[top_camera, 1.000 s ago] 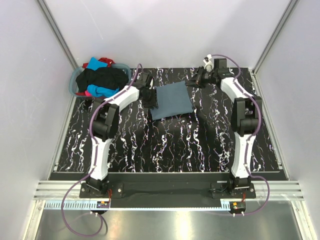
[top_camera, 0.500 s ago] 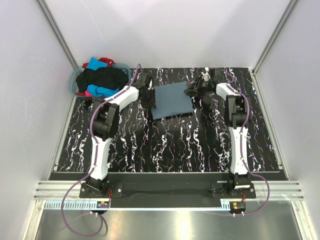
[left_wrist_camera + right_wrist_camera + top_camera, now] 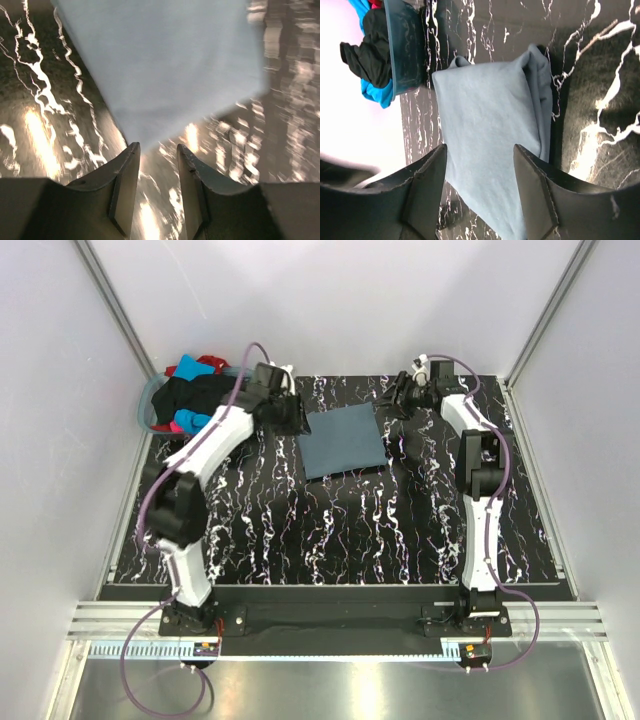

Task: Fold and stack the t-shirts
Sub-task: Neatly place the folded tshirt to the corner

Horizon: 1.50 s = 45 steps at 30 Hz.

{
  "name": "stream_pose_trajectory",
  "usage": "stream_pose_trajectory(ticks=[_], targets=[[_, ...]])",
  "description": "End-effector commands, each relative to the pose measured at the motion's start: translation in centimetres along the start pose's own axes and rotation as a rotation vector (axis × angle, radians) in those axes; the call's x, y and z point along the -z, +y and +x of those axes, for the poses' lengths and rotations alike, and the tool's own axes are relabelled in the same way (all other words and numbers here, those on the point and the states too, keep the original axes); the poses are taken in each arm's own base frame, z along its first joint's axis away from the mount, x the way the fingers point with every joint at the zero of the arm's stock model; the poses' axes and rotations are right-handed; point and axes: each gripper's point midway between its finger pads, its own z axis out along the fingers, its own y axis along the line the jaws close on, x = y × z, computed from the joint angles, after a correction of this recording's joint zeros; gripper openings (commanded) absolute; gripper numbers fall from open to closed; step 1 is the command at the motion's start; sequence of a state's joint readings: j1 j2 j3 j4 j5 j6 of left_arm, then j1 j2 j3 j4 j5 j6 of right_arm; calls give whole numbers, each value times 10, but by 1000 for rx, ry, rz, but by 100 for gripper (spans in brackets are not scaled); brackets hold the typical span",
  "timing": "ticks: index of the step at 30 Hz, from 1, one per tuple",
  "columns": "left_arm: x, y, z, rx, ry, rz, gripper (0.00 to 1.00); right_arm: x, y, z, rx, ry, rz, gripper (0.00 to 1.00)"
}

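Slate blue-grey t-shirt (image 3: 344, 440) lies folded flat, far-centre of counter (image 3: 330, 530). Left gripper (image 3: 157, 150) just off its left corner, jaws slightly parted, empty. Right gripper (image 3: 480, 150) near its right edge, jaws wide, empty. Other tees (image 3: 200, 395) heaped in basket (image 3: 148, 412).

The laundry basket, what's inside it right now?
The laundry basket holds crumpled tees: a black tee on top, with turquoise, red and a little pink showing around it. Whatever lies beneath is covered.
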<state>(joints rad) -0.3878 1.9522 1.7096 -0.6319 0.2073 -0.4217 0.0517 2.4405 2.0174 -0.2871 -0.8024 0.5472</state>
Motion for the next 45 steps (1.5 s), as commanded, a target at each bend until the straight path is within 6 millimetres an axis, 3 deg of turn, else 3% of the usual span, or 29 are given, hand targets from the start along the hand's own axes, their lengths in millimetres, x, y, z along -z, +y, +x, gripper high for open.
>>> stream_pose_trajectory(ticks=[1, 4, 6, 9, 13, 17, 21, 25, 33, 35, 38, 42, 45], targets=[[66, -37, -9, -85, -82, 145, 41, -2, 0, -4, 4, 15, 0, 63], [83, -35, 5, -140, -101, 140, 42, -10, -7, 1, 11, 33, 10, 64], [82, -30, 13, -144, -96, 134, 42, -14, -19, 3, 38, 31, 56, 64], [83, -41, 28, -149, -51, 213, 42, -18, -30, 4, 50, 44, 76, 63], [86, -47, 50, -149, -7, 270, 43, -34, -42, 25, 48, 117, 78, 63], [88, -53, 56, -165, -19, 291, 43, -50, -39, 57, 107, 206, 88, 62], [94, -61, 55, -161, -19, 326, 43, -54, -43, 66, 106, 216, 123, 58], [101, -62, 55, -157, -29, 331, 43, -53, -44, 59, 119, 193, 152, 47], [106, -66, 56, -149, -32, 348, 43, -46, -41, 39, 159, 132, 212, 13], [108, -67, 55, -151, -38, 349, 43, -43, -50, 35, 159, 114, 263, 11], [108, -64, 55, -142, -46, 335, 44, -23, -75, 25, 143, 99, 396, 11], [116, -68, 53, -151, -65, 344, 44, 19, -106, 9, 129, 85, 544, 12], [116, -64, 52, -150, -78, 319, 45, 43, -116, -6, 139, 50, 614, 12]])
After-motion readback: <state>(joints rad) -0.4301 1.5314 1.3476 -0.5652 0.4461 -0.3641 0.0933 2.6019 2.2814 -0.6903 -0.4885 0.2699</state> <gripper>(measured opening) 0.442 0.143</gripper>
